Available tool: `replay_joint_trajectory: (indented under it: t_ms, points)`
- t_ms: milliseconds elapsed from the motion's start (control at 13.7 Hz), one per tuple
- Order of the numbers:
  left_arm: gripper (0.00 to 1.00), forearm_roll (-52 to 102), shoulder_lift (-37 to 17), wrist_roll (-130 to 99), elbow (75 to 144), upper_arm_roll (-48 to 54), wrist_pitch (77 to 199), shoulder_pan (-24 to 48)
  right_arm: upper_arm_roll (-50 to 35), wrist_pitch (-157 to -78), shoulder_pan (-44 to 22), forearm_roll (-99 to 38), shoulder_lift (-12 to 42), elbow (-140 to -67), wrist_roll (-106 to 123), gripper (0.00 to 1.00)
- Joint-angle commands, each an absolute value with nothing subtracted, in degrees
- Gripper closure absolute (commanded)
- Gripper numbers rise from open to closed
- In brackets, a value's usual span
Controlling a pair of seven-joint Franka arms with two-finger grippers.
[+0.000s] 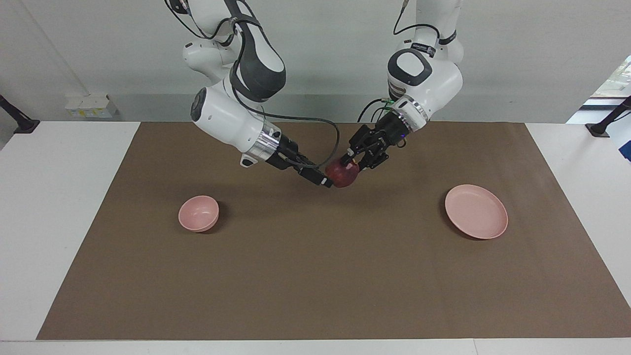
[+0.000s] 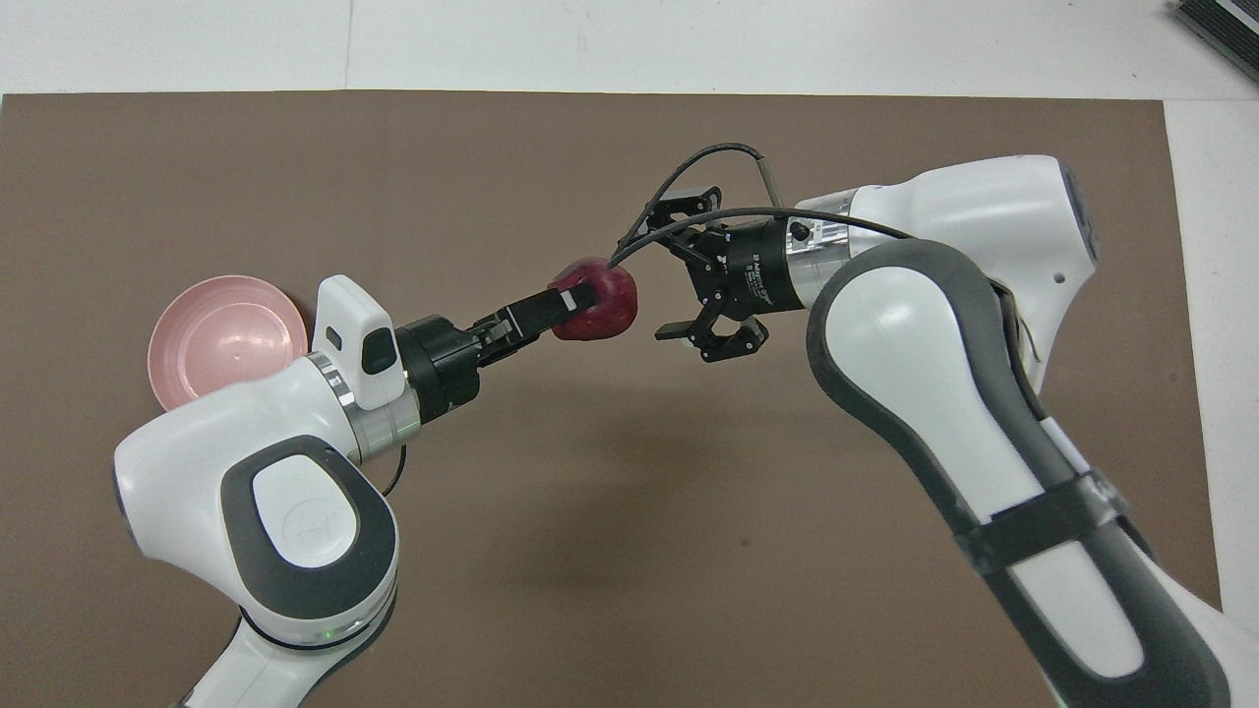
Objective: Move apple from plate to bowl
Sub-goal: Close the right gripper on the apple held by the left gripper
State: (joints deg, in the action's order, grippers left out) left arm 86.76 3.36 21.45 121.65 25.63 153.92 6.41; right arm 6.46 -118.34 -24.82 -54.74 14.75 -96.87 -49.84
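Observation:
The dark red apple (image 1: 343, 173) hangs in the air over the middle of the brown mat. My left gripper (image 1: 352, 165) is shut on it; in the overhead view one white-tipped finger of the left gripper (image 2: 580, 303) lies across the apple (image 2: 602, 307). My right gripper (image 1: 328, 179) is open, with its fingertips right beside the apple; in the overhead view the right gripper's (image 2: 665, 271) jaws stand spread wide. The pale pink plate (image 1: 476, 212) lies bare toward the left arm's end and also shows in the overhead view (image 2: 221, 339). The pink bowl (image 1: 198, 213) stands toward the right arm's end, hidden under the right arm in the overhead view.
A brown mat (image 1: 315, 276) covers most of the white table. A black cable (image 1: 335, 133) loops from the right arm's wrist down toward its gripper.

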Motion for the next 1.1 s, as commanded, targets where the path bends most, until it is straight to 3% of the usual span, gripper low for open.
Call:
replay_joint_trajectory:
  t_ms: [0, 805, 878, 951, 1024]
  points:
    - [1.00, 88.0, 3.1, 22.1, 120.6, 26.9, 156.3, 6.2, 6.2, -114.4, -24.1, -54.9, 13.6, -97.4, -50.7, 0.00]
    - [1.00, 88.3, 3.3, 21.7, 120.3, 31.1, 161.1, 7.6, 5.9, -118.6, -25.8, -56.1, 13.9, -96.9, -50.7, 0.02]
    - [1.00, 88.3, 3.3, 21.7, 120.3, 31.1, 161.1, 7.6, 5.9, -118.5, -25.8, -56.1, 13.8, -96.9, -50.8, 0.28]
    - [1.00, 88.3, 3.3, 21.6, 120.2, 31.1, 161.1, 7.6, 5.9, -118.5, -25.8, -56.8, 13.8, -96.9, -50.9, 0.67]
    - [1.00, 88.3, 3.3, 21.6, 120.3, 31.1, 161.0, 7.6, 5.9, -118.3, -25.8, -58.6, 13.7, -97.0, -51.5, 1.00]
